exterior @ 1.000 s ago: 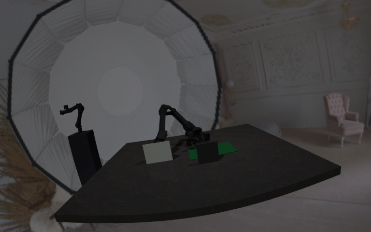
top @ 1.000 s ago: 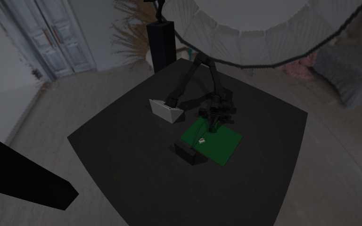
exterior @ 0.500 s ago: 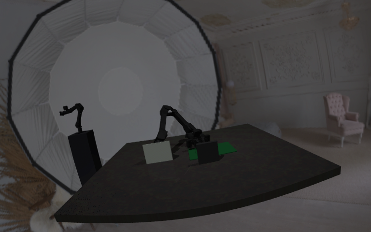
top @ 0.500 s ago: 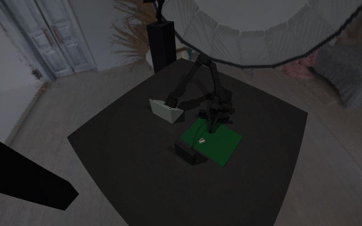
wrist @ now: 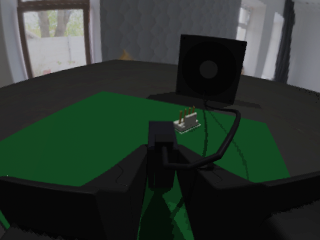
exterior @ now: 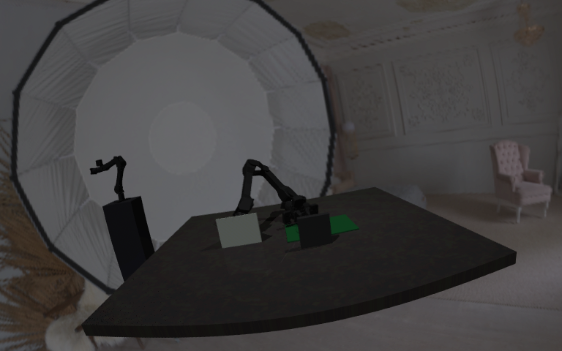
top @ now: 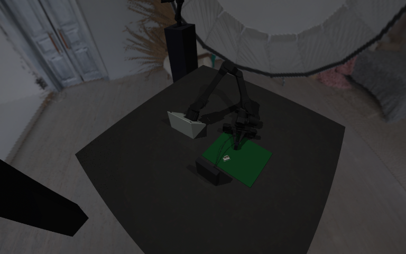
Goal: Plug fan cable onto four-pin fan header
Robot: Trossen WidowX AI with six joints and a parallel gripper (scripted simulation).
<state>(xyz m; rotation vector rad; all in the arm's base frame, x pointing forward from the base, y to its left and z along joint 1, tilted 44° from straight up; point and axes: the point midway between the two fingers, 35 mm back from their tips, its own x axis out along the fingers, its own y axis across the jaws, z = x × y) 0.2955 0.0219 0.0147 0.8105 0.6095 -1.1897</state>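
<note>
Starting at the desk's left side, you see the grey base block near the middle, then the black fan against the green board's edge. Your pincer is clamped on the plug, held above the board short of the fan header. The cable loops back to the fan.
</note>
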